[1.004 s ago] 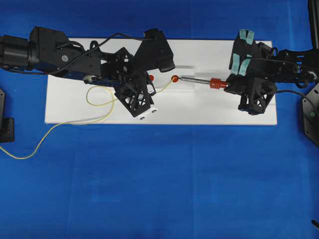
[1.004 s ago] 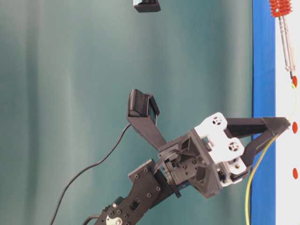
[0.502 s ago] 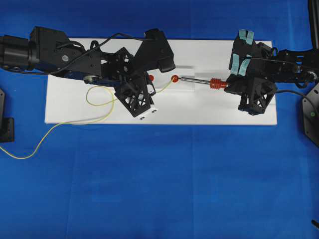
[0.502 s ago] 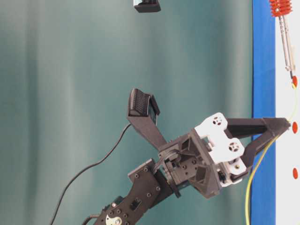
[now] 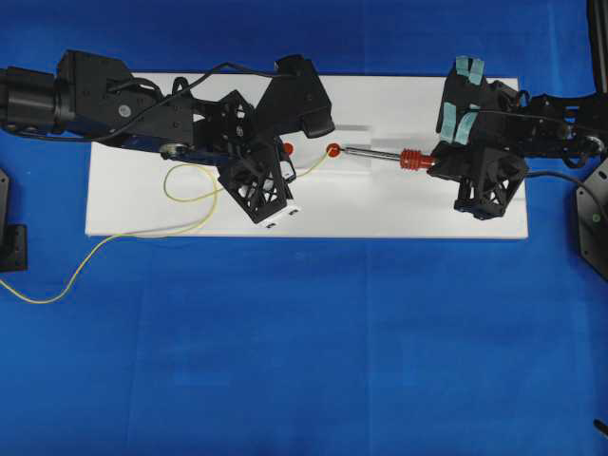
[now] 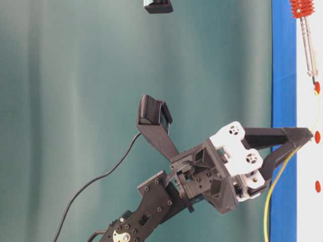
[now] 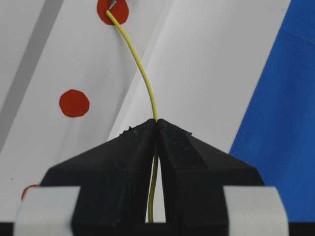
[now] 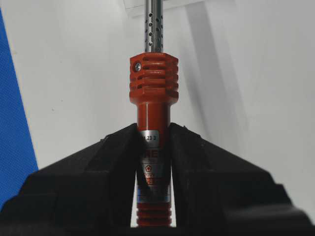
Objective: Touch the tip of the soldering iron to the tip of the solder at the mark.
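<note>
Left claw point(image 7: 156, 129) is pinched tight on the solder point(image 7: 142, 73), right at the fingertips, and the yellow wire arcs away to end on a red mark point(image 7: 112, 10) (one of several dots on the white board point(image 5: 380, 204)). Farther across the blue worktop point(image 5: 304, 342), the right claw point(image 8: 153, 142) clamps the soldering iron point(image 8: 153, 88) by its red handle, tip at that same mark.
</note>
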Action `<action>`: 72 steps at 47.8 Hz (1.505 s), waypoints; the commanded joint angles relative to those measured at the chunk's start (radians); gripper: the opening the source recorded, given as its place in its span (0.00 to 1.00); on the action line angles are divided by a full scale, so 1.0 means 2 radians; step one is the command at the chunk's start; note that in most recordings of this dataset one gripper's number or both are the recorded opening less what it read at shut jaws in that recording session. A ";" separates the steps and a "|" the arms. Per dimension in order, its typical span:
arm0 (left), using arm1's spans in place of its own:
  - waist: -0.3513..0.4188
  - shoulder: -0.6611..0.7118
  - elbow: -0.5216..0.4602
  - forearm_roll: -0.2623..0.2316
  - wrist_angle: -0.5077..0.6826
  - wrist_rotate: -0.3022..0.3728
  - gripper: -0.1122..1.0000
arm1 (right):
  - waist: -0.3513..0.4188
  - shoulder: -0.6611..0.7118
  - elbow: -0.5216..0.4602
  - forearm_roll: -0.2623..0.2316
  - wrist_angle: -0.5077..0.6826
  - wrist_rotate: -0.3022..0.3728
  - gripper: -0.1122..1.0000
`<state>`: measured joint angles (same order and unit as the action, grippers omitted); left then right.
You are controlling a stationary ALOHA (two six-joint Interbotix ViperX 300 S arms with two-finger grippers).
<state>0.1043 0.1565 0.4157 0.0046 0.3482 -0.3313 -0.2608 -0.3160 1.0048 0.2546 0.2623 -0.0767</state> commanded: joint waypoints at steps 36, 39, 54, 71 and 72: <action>0.000 -0.002 -0.021 -0.001 0.008 0.001 0.12 | 0.001 -0.002 -0.012 0.001 -0.002 0.000 0.16; 0.000 -0.002 -0.021 -0.001 0.008 0.001 0.12 | 0.001 -0.002 -0.012 0.001 -0.002 0.000 0.16; -0.002 -0.002 -0.019 -0.001 0.008 0.000 0.12 | 0.001 -0.002 -0.012 0.001 -0.003 0.000 0.16; -0.002 -0.002 -0.019 -0.001 0.008 0.002 0.12 | 0.001 -0.002 -0.012 0.002 -0.003 0.000 0.16; -0.002 -0.003 -0.019 -0.001 0.008 0.002 0.12 | 0.001 -0.002 -0.012 0.002 -0.003 0.000 0.16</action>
<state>0.1012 0.1641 0.3973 0.0046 0.3666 -0.3298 -0.2608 -0.3145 1.0048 0.2562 0.2608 -0.0767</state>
